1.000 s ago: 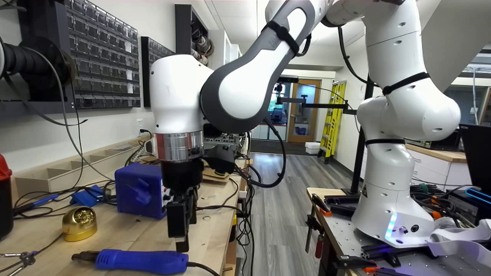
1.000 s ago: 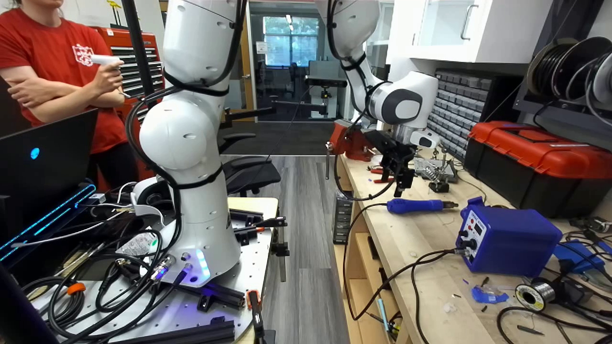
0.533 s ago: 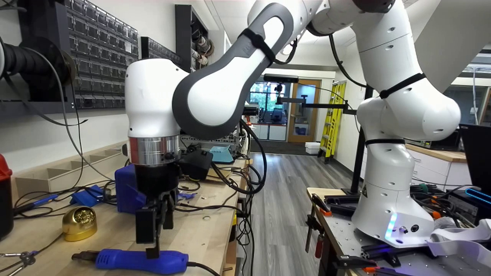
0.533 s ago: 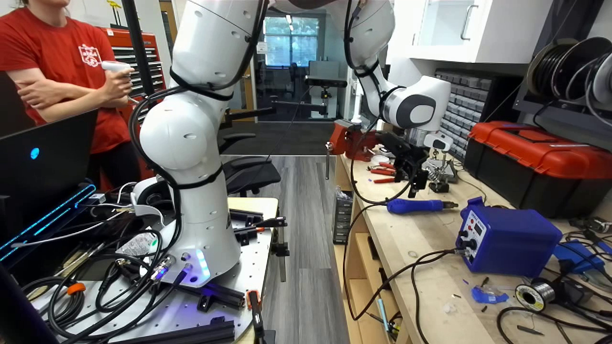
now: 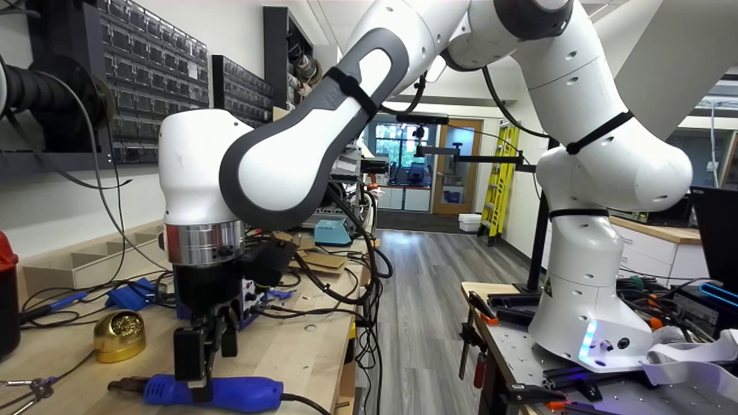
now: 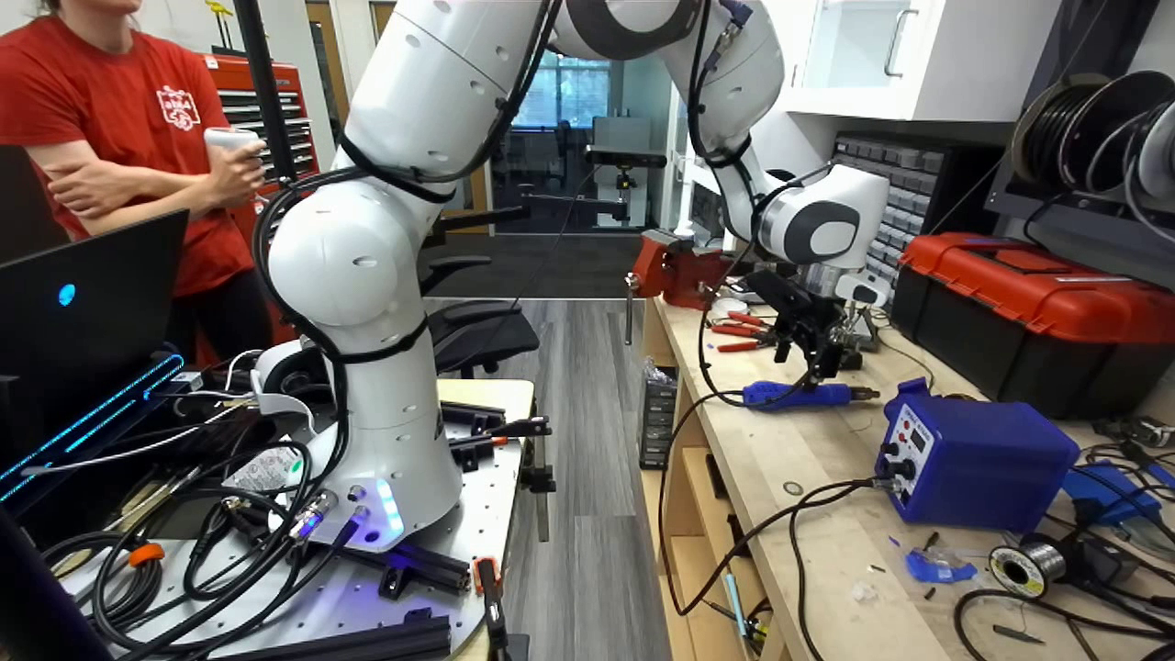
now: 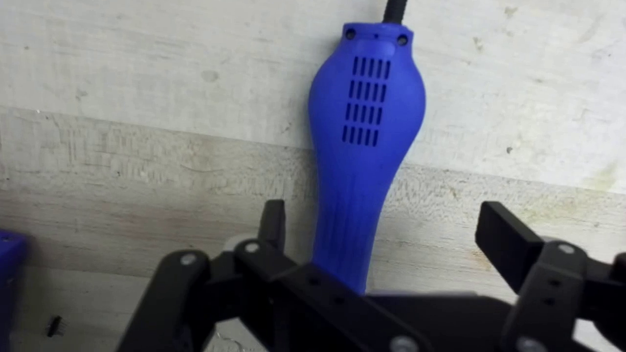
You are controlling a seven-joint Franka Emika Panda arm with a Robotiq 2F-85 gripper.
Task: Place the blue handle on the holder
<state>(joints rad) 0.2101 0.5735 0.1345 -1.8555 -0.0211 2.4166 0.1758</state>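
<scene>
Grey plank flooring [image 5: 398, 300] meets dark carpet [image 6: 565, 266] in both exterior views; beyond lie a wooden door [image 5: 455, 176] and daylit window [image 6: 565, 99]; drawer cabinets [image 5: 155, 83] line the white wall [image 5: 49, 210].

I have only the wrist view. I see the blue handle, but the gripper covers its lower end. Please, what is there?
Observer: An exterior view shows a narrow metal-looking nozzle on that end of the blue handle.
Operator: Thank you. And the cable, where does it go outside my picture?
Observer: In an exterior view it hangs down past the edge of the table.
Operator: At my left edge there is something blue. What can it be?
Observer: Most likely part of the blue box; an exterior view shows knobs on its front.
</scene>
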